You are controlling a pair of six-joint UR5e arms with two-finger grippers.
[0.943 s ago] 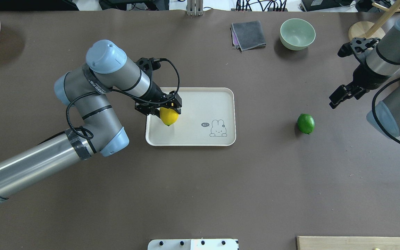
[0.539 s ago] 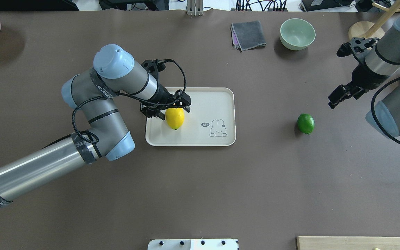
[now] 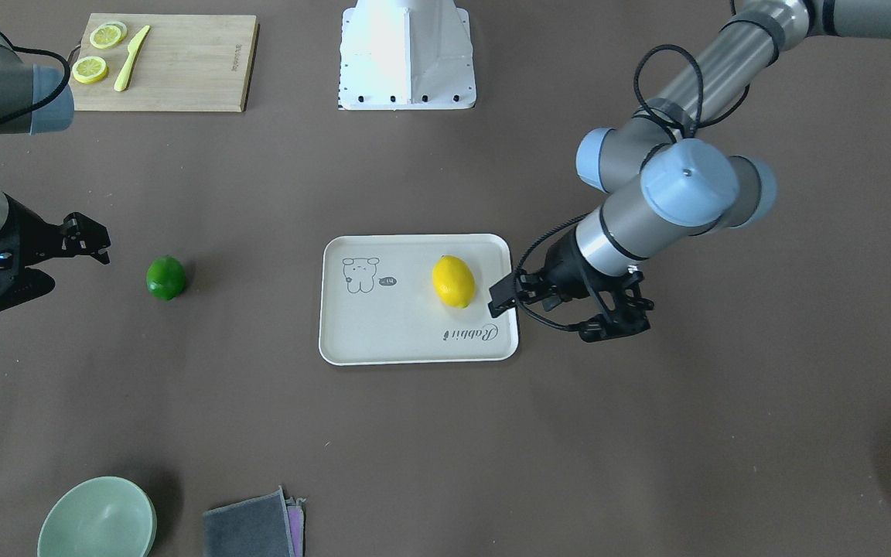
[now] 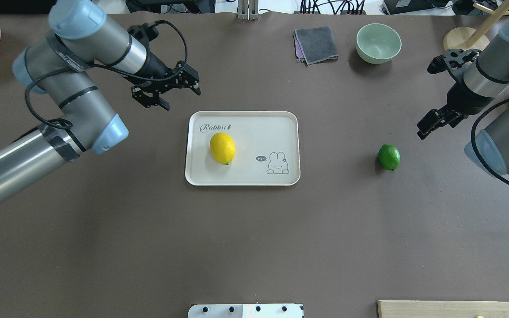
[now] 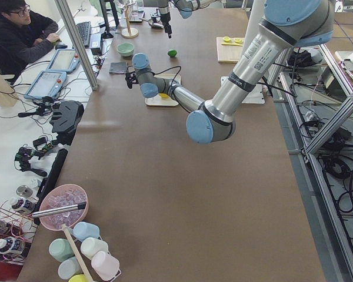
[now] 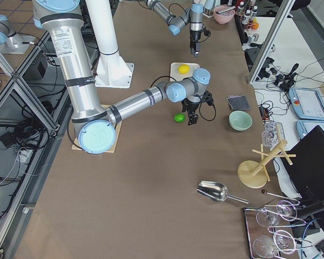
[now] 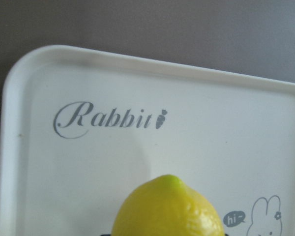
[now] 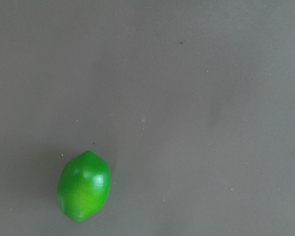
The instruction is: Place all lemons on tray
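Overhead exterior view: the yellow lemon (image 4: 222,148) lies on its side in the left half of the tray (image 4: 254,128), just to the near side of the "Rabbit" script (image 4: 214,127), with no finger touching it. The left gripper (image 4: 183,100) hangs past the tray's far left corner, off the tray and apart from that lemon. Its two fingers (image 4: 195,85) are spread wide with nothing between them. The green lemon (image 4: 389,157) sits on the brown table (image 4: 325,229) to the right of the tray, well apart from it. The right gripper (image 3: 78,269) is held to the right of that fruit and slightly farther back, near it but not touching. From the front-facing camera its fingers stand parted and empty. Its wrist camera looks down on the green lemon, which appears low and left in that picture.
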